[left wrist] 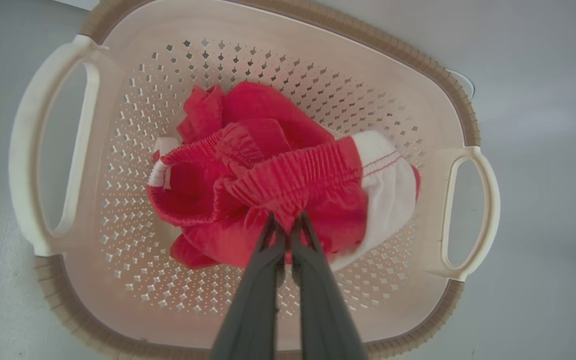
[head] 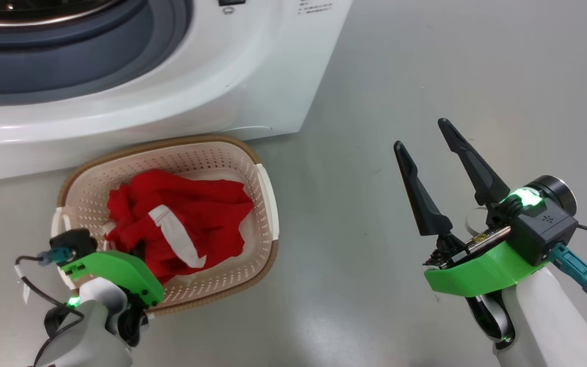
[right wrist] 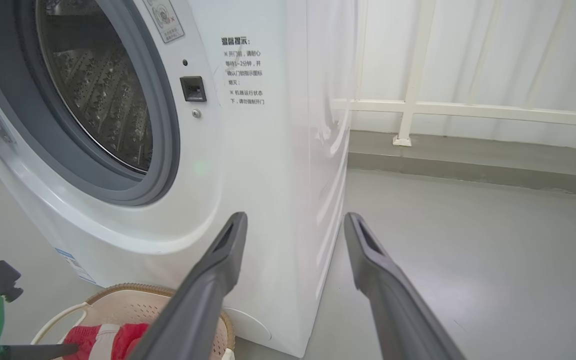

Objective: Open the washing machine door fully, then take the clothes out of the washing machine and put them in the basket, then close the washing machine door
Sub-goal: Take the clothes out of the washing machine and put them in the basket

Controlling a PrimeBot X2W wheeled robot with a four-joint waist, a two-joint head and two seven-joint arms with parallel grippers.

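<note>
Left claw (left wrist: pixel 285 222) pinches the clothes (left wrist: pixel 248 125) inside the basket (left wrist: pixel 278 30); right claw (head: pixel 420 133) gapes empty, right of the basket.

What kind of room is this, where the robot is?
Most likely a laundry corner, though it might be a test room: a white front-loading washing machine stands on a bare grey floor, and a basket holding red clothes sits right in front of it.

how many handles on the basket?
2. One handle is at the end of the basket on the left of the left wrist view. The other handle is at the opposite end, on the right. Most of the rim shows, so none looks hidden.
</note>
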